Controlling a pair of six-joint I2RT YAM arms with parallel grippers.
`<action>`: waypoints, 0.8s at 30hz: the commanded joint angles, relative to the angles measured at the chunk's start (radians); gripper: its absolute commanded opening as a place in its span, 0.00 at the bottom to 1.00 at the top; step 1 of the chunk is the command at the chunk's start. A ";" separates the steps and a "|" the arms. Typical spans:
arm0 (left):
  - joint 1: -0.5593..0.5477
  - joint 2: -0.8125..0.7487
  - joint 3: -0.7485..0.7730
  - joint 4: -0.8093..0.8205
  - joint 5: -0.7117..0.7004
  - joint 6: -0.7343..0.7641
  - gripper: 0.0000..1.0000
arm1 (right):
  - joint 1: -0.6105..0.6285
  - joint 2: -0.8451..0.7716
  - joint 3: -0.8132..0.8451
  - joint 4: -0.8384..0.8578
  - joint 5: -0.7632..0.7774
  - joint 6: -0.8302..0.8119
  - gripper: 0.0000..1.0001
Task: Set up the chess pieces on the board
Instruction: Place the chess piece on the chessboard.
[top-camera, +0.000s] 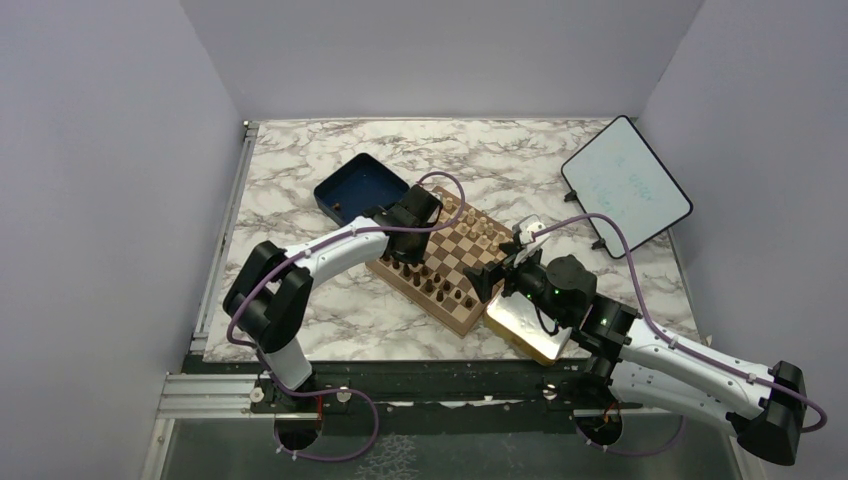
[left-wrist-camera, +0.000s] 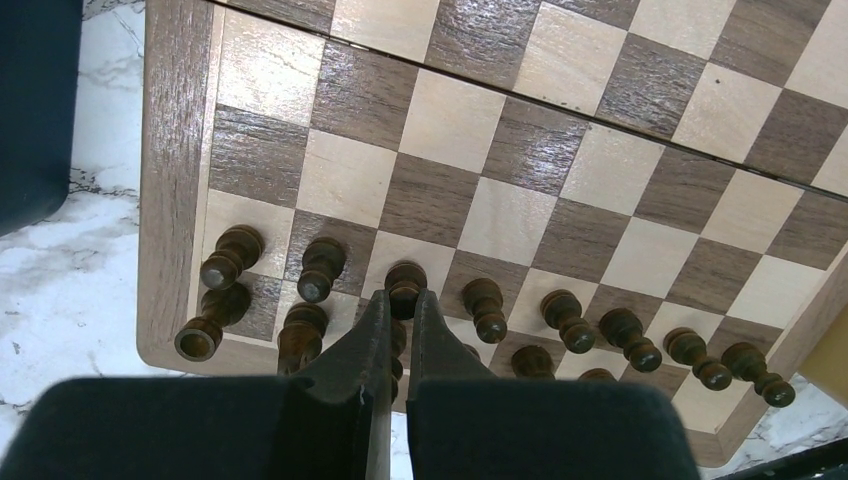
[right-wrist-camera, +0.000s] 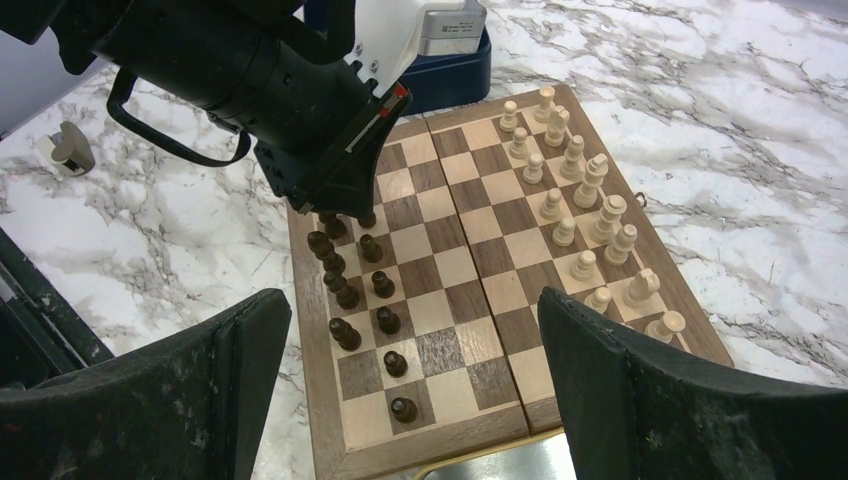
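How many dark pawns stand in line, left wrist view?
8 dark pawns, side by side in the board's second row; the left gripper partly hides the back-row pieces behind them.

Robotics lab test cell.
Plain pale-grey partition walls (top-camera: 120, 150) box in a white marble-patterned desk (top-camera: 350, 320) on three sides; along the desk's near edge, a slotted aluminium rail (top-camera: 210, 395) carries two bolted white-and-black robot arms (top-camera: 330, 255).

Middle of the board (right-wrist-camera: 440, 270) lies open; chess pieces (right-wrist-camera: 383, 284) line two opposite sides.
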 joint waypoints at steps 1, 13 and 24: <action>-0.005 0.015 -0.016 0.019 0.021 0.004 0.05 | 0.006 -0.002 0.031 -0.001 0.007 -0.004 1.00; -0.006 0.003 -0.022 0.020 0.031 -0.001 0.16 | 0.006 0.008 0.027 0.008 0.009 0.000 1.00; -0.005 -0.034 -0.003 0.000 0.019 -0.004 0.20 | 0.006 0.011 0.023 0.009 0.008 0.005 1.00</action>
